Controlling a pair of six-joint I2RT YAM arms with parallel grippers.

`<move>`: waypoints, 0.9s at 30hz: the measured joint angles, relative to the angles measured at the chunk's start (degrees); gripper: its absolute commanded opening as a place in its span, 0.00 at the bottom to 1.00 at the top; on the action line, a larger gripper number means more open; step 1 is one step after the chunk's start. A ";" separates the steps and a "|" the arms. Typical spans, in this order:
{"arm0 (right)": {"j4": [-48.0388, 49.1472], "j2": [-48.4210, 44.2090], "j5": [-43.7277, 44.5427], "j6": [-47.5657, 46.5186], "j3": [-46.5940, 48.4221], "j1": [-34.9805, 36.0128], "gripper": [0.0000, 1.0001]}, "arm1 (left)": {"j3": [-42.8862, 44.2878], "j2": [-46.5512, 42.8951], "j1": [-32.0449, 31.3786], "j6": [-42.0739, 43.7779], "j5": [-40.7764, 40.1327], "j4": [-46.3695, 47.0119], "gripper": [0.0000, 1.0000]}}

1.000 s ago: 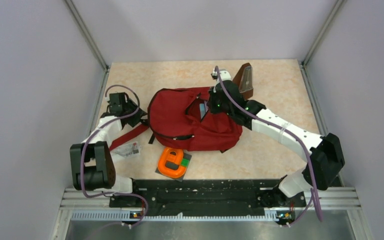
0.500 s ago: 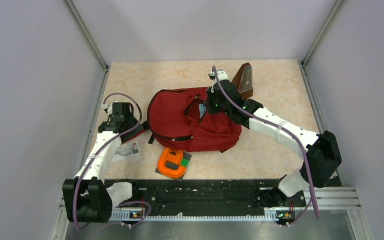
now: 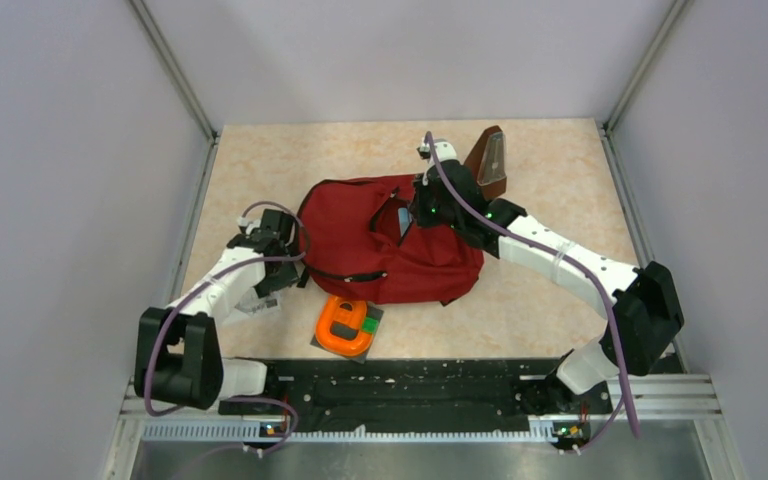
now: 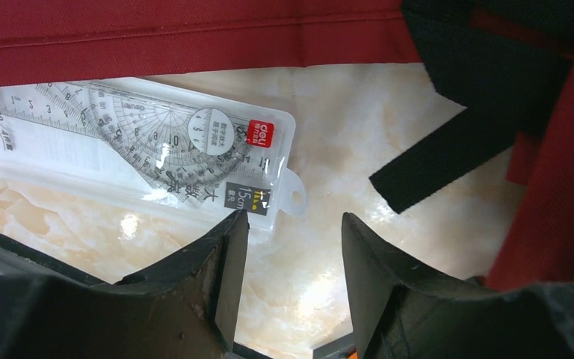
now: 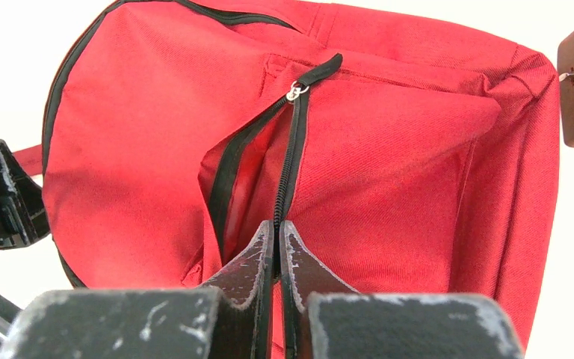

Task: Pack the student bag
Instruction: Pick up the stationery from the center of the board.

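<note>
Top external shows my left fingers (image 4: 220, 277) have moved toward the near edge of the tabletop (image 3: 290, 160) since 1 second ago. They stand parted, holding nothing, with a clear ruler packet (image 4: 142, 149) just ahead. My right fingers (image 5: 258, 265) stay pinched on the zipper edge of the student bag (image 3: 350, 230), which lies directly ahead of them.

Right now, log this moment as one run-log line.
left end effector: open, low over table by ruler set | right end effector: shut on student bag zipper edge | ruler set: on table, outside bag
</note>
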 measured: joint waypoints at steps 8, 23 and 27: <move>0.09 -0.04 0.22 0.00 0.00 0.00 0.00 | 0.04 5.09 0.00 -0.15 -0.48 -0.63 0.43; 0.17 -0.90 0.26 0.09 -0.44 0.00 0.00 | 0.04 7.76 0.00 -0.04 -1.75 0.33 0.22; 0.02 -1.14 0.37 0.13 -0.55 0.00 0.00 | 0.04 7.93 0.00 -0.15 -1.88 0.52 0.00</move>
